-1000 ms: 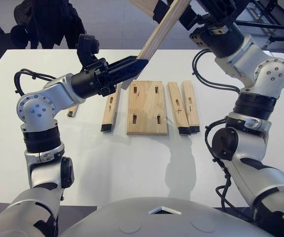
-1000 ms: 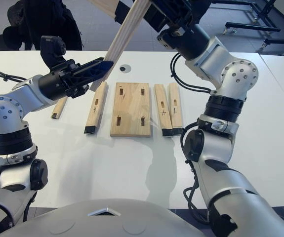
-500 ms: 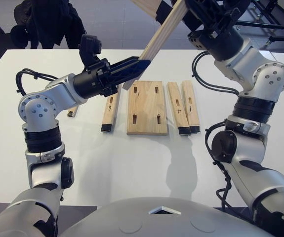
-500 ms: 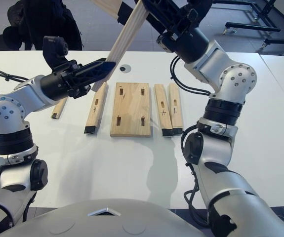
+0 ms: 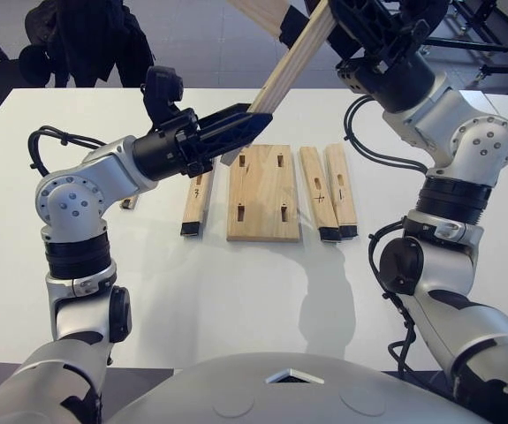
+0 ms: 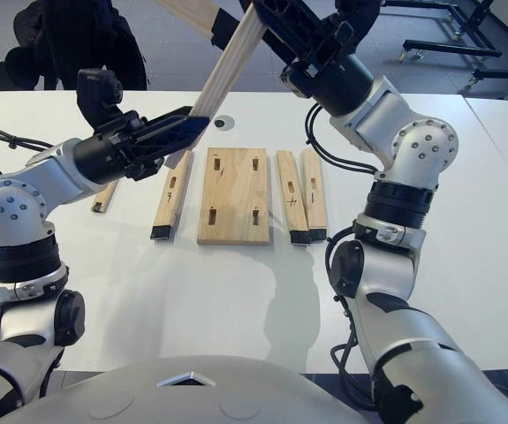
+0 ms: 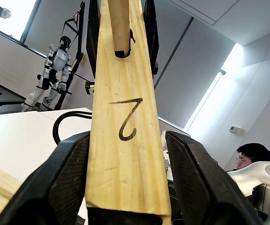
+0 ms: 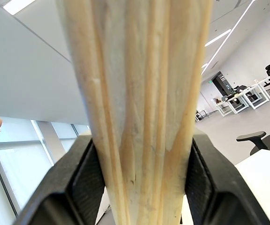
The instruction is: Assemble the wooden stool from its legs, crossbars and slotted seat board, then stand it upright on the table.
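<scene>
A: Item one, held leg point(image 5: 276, 84). Where is it lying?
B: It is hanging in the air across the upper centre of the frame. Its long axis is slanting from lower left to upper right. A crossbar point(image 7: 119, 23) end is sitting in its slot.
A: Claws?
B: The left claw point(image 5: 245, 124) is pinching the leg's low end, with fingers point(image 7: 64, 187) pressing on both sides. The right claw point(image 5: 333, 18) is pinching wood at the top of the frame. Whether that is this leg or a joined piece, I cannot tell.
A: Item two, seat board point(image 5: 263, 192)?
B: It is lying flat on the surface point(image 5: 236, 291) at mid-frame, slots up, just below and right of the left claw. The left arm is nearer.
A: Neighbours?
B: A loose leg point(image 5: 197, 199) is lying just left of the board, and paired legs point(image 5: 318, 199) are lying side by side just right of it. By my judgement, the bare surface along the lower frame is offering the room for moving. The far edge is running behind both claws.
</scene>
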{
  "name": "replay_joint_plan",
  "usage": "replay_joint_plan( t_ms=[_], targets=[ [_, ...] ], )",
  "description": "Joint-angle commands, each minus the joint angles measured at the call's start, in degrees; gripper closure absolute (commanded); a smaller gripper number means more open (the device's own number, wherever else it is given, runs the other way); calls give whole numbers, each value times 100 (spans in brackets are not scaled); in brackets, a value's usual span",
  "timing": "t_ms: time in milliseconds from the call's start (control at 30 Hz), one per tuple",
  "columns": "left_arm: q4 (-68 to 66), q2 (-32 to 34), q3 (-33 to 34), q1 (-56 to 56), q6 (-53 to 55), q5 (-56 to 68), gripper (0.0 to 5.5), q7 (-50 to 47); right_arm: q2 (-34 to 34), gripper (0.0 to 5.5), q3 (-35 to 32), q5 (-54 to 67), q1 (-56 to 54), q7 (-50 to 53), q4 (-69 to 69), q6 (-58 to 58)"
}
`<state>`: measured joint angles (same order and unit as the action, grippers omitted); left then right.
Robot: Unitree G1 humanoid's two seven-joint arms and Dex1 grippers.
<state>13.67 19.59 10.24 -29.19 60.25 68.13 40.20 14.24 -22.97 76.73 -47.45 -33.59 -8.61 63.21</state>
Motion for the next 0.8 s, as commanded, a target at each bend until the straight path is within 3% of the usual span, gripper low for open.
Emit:
replay_joint_plan(
  t_ms=[33,267,433,500,667,733,800],
  targets=[
    [113,78,-60,63,-97,-4,219,60,22,341,3,35,101,92,34,-70],
    [-44,387,384,-55,-65,260,117,-191,294,341,-10,-181,240,34,54,-197],
    [-236,1013,925,15,81,458,56,-396,900,341,-251,-335,257,-113,-130,-320],
    [-155,1341,857,194,150,284,28,-266,1174,341,-350,-435,240,-194,-262,-385],
    [516,2049,-979,798,-749,-2008,19,-51,1567,341,-475,-676,167,-256,-413,-561],
    [691,1866,-2122,712,-1229,-3350,19,-609,1586,341,-504,-727,104,-187,-430,-635],
    [768,1440,-2733,573,-1308,-4038,19,-1183,1507,341,-437,-866,88,-132,-365,-771]
  ],
)
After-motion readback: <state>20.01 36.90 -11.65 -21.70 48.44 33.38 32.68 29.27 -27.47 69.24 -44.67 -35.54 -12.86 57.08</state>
